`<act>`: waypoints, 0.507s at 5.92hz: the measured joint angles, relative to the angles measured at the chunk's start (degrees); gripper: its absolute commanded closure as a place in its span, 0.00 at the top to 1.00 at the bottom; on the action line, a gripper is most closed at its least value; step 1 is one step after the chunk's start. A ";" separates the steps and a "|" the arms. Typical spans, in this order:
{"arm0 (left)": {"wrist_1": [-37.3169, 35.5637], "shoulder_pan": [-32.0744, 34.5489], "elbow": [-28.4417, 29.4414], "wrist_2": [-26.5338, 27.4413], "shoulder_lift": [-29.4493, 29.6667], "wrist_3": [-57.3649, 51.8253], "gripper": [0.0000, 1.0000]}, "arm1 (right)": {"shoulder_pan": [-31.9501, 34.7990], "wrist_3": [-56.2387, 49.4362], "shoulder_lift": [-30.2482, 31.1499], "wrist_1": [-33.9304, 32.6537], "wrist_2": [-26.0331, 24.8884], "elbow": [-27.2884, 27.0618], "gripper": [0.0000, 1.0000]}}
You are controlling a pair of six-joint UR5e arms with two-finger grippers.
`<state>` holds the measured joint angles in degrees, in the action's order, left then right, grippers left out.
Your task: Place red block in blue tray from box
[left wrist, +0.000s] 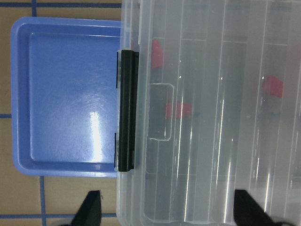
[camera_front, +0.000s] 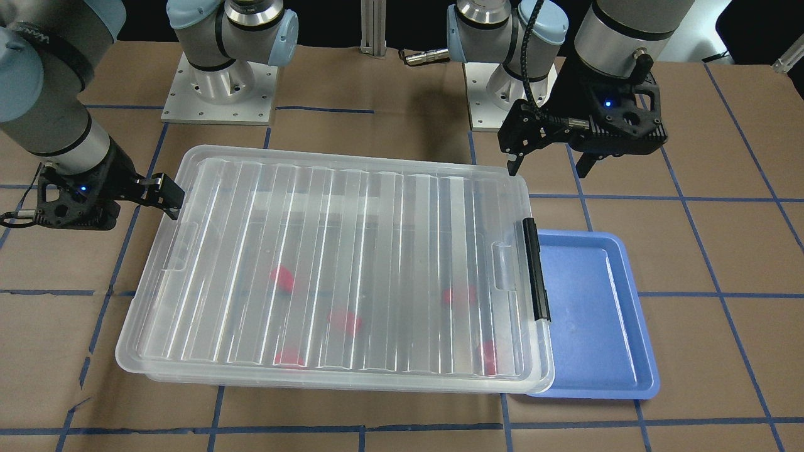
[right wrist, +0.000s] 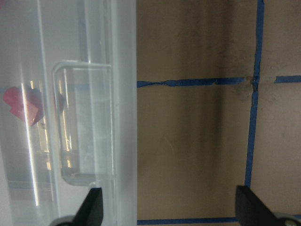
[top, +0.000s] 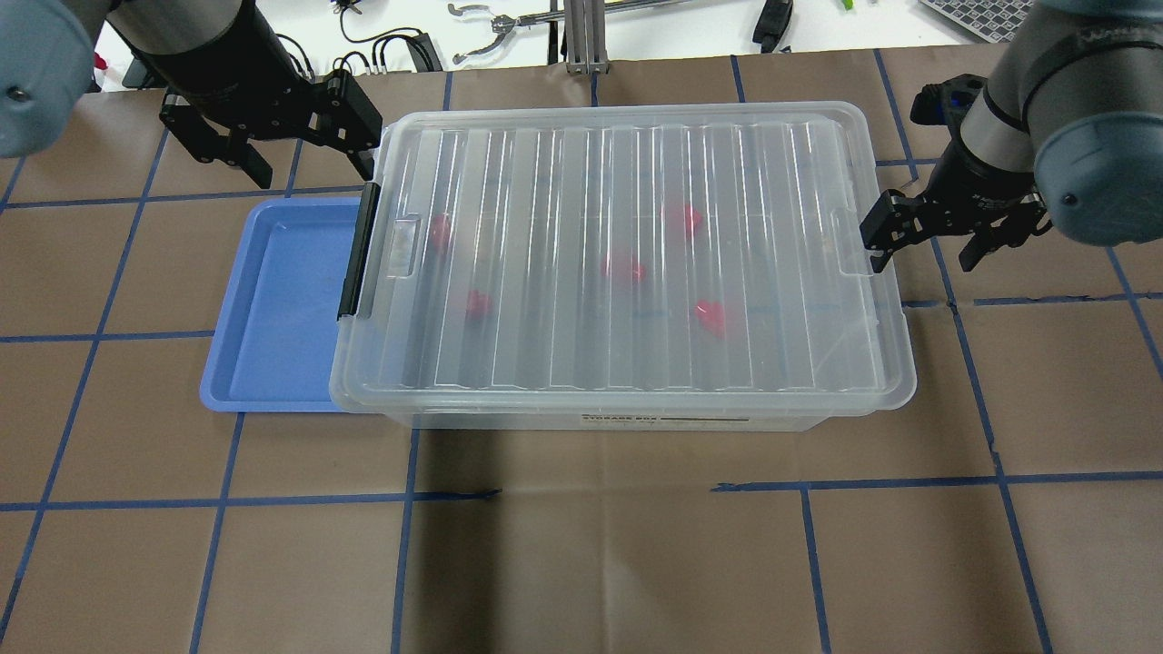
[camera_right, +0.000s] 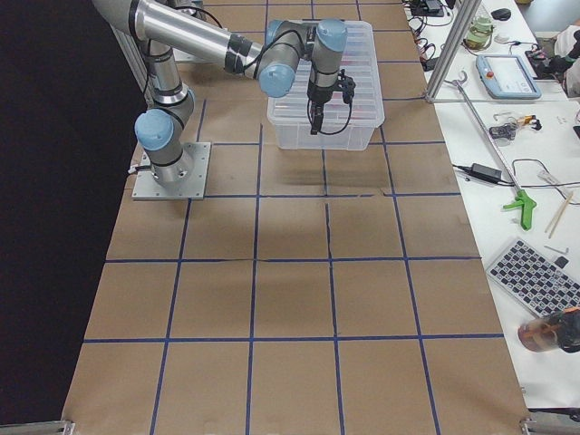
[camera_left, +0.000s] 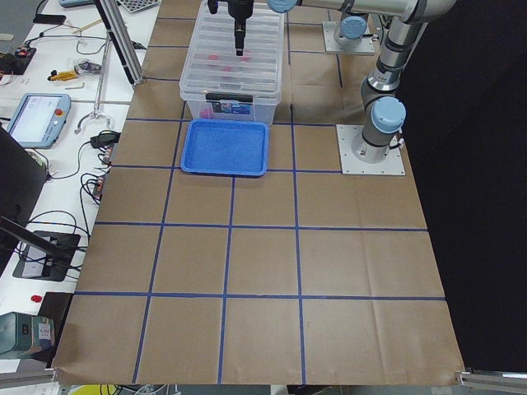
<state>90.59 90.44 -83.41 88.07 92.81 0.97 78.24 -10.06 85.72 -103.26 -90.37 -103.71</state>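
Note:
The box (top: 627, 254) is a clear bin with its ribbed lid closed and a black latch (top: 357, 250) on its left end. Several red blocks (top: 625, 268) show blurred through the lid. The blue tray (top: 282, 300) lies empty at the latch end, its edge tucked under the box rim. My left gripper (top: 304, 159) is open above the box's far left corner, over the latch end (left wrist: 127, 110). My right gripper (top: 925, 250) is open at the box's right end, one finger over the lid's edge (right wrist: 122, 117). Neither holds anything.
The table is brown paper with a grid of blue tape. The two arm bases (camera_front: 220, 88) (camera_front: 502, 94) stand on the near side of the box. Cables and tools (top: 509, 18) lie on the white bench beyond the far edge.

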 measured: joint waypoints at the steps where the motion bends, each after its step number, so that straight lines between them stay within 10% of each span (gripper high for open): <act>1: -0.04 0.00 0.00 0.00 0.00 0.00 0.98 | -0.01 -0.27 -0.02 -0.82 -0.16 -1.00 1.00; 3: -0.06 0.00 0.00 0.00 0.00 0.00 0.98 | -0.06 -0.45 -0.09 -1.54 -0.46 -1.66 1.00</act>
<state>90.53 90.44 -83.41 88.07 92.81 0.97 78.19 -10.51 85.63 -104.79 -90.83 -105.37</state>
